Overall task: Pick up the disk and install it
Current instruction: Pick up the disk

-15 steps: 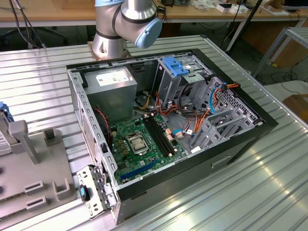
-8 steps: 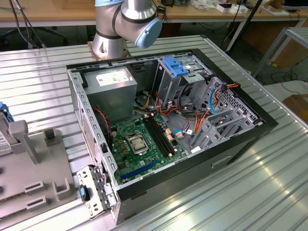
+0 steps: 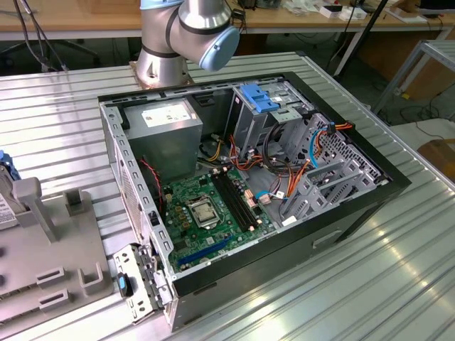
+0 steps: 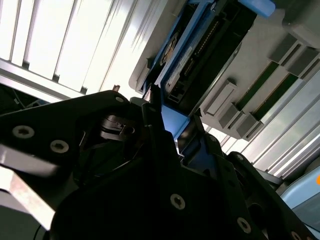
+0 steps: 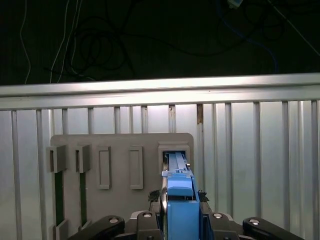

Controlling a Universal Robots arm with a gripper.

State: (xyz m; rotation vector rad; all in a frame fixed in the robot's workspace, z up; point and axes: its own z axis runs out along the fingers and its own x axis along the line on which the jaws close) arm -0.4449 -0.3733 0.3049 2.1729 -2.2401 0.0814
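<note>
The disk (image 5: 179,165) stands on edge in the end slot of a grey holder plate (image 5: 120,145), its bright blue rail pointing up at the camera. My gripper (image 5: 181,200) is right over it, with a black finger against each side of the blue rail, shut on it. In the second wrist view the disk (image 4: 210,45) shows its dark face and blue rails, running down between the gripper (image 4: 175,125) fingers. The disk (image 3: 4,206) and the holder plate (image 3: 64,241) sit at the exterior view's far left edge.
An open computer case (image 3: 242,177) lies in the middle of the ribbed metal table (image 3: 355,284). Inside are a drive cage with a blue latch (image 3: 259,99), a grey power supply (image 3: 167,131) and the motherboard (image 3: 206,213). The arm's base (image 3: 178,35) stands behind the case.
</note>
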